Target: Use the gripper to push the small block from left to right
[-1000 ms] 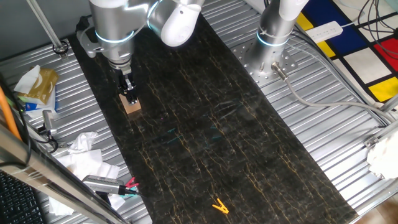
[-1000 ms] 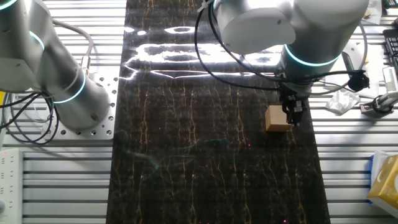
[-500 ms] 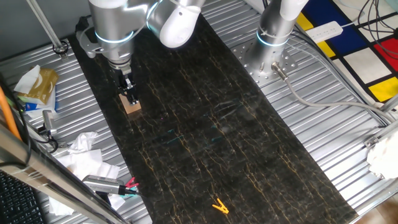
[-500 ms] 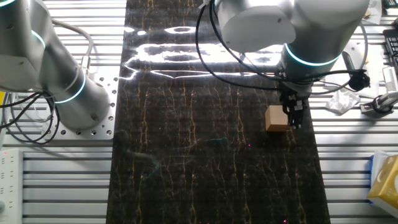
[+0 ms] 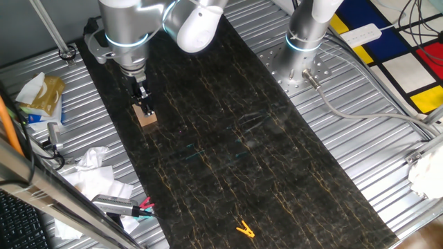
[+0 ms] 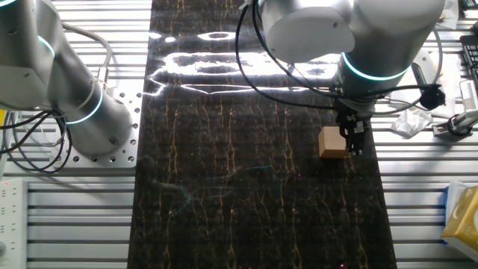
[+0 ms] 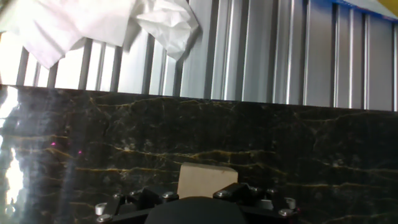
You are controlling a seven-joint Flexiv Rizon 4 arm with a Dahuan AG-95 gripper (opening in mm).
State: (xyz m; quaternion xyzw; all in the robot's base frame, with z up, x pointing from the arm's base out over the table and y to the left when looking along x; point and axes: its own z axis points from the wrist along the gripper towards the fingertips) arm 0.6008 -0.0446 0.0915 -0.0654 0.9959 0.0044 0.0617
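A robotics lab is showing here: two silver-grey robot arms with blue-lit rings are standing bolted to a ribbed aluminium desk, a black marble-patterned mat is lying across it, cables are trailing around, and crumpled tissue is cluttering one edge.

I have the gripper above the mat, over the small block near the mat's edge. A clip lies well apart, at the mat's opposite end.
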